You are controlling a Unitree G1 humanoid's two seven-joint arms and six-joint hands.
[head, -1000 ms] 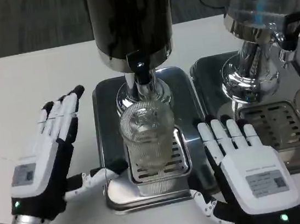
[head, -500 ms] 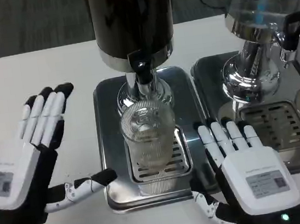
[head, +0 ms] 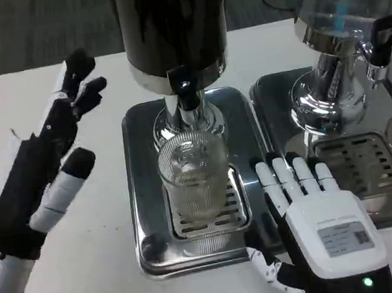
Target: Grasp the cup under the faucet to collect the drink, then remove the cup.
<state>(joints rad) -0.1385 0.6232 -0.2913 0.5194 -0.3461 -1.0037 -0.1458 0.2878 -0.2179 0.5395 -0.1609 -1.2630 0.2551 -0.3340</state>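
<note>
Head view
Left hand: raised over the white table, turned edge-on so its dark palm side is facing the camera; it is holding nothing, and its fingers are standing apart, reaching up and away toward the far side.
Left hand and cup: well apart; the cup is sitting to the right of the thumb, with bare table and the tray rim lying between them.
Right hand: lying flat, white back up, at the near right corner of the left drip tray; it is gripping nothing, and its fingers are stretching forward side by side, slightly apart.
Right hand and cup: the fingertips are pointing past the cup's right side, just beside it; whether they are touching the glass cannot be told.
Cup: clear and ribbed, standing upright on the slotted grate of the left drip tray, directly beneath the faucet; how much is in it cannot be told.
Dark dispenser: rising behind the cup, with its black faucet hanging just above the cup's rim, beyond both hands' fingertips.
Second dispenser: clear-bodied with a chrome base, standing farther right on its own tray, beyond the right hand's fingertips; its black tap is sitting off to the right.
</note>
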